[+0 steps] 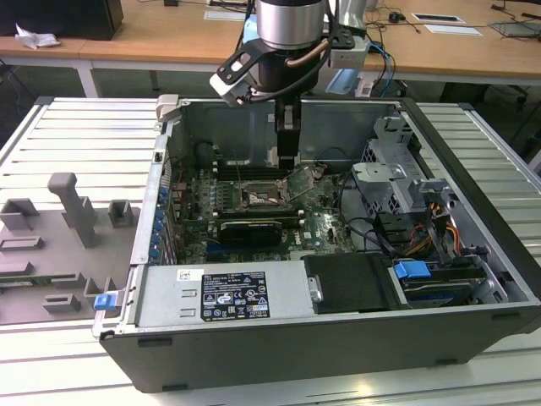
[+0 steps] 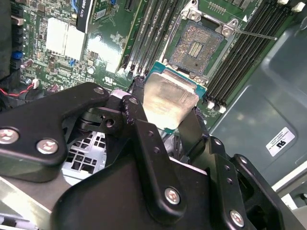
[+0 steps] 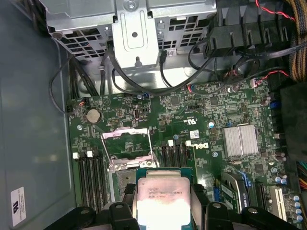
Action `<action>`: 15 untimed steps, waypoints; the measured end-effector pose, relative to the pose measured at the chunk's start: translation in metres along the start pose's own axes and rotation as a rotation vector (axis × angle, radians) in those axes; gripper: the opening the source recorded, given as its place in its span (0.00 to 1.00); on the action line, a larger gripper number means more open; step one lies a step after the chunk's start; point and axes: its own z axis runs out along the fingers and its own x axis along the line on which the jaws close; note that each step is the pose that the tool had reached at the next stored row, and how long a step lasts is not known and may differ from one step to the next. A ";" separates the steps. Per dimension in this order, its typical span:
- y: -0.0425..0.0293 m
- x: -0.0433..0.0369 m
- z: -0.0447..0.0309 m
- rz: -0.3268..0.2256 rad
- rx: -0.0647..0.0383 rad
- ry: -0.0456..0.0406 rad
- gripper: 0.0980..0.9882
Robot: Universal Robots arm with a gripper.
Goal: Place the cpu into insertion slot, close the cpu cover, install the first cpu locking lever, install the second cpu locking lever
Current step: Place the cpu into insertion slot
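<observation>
Table: a ribbed metal table (image 1: 76, 127) carries everything.
Left side: grey fixture blocks (image 1: 72, 216) stand on the table, just left of the case.
Computer case: an open black computer case (image 1: 296, 317) lies on its side in the middle. Its green board (image 1: 330, 228) faces up.
Insertion slot: the square insertion slot (image 1: 258, 199) sits on the board left of centre. In the second wrist view (image 2: 196, 48) its contacts are bare.
Cpu cover: the cpu cover (image 3: 132, 163), a silver frame, is swung open off the slot.
Pincer: the pincer (image 1: 287, 159) hangs from the arm above the board, a little right of the slot and farther back. Its black fingers (image 2: 139, 103) pinch the cpu by two opposite edges.
Cpu: the cpu (image 2: 170, 103) is held flat with its pale metal face showing. It is near the slot but apart from it, and not seated (image 3: 160, 199).
Right side: a grey metal drive cage (image 1: 389, 169) stands inside the case.
</observation>
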 end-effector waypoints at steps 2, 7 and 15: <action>-0.0001 0.0000 0.0005 0.002 0.000 -0.0002 0.49; -0.0005 -0.0001 0.0019 0.008 0.000 -0.0008 0.49; -0.0009 -0.0001 0.0048 0.019 0.000 -0.0016 0.49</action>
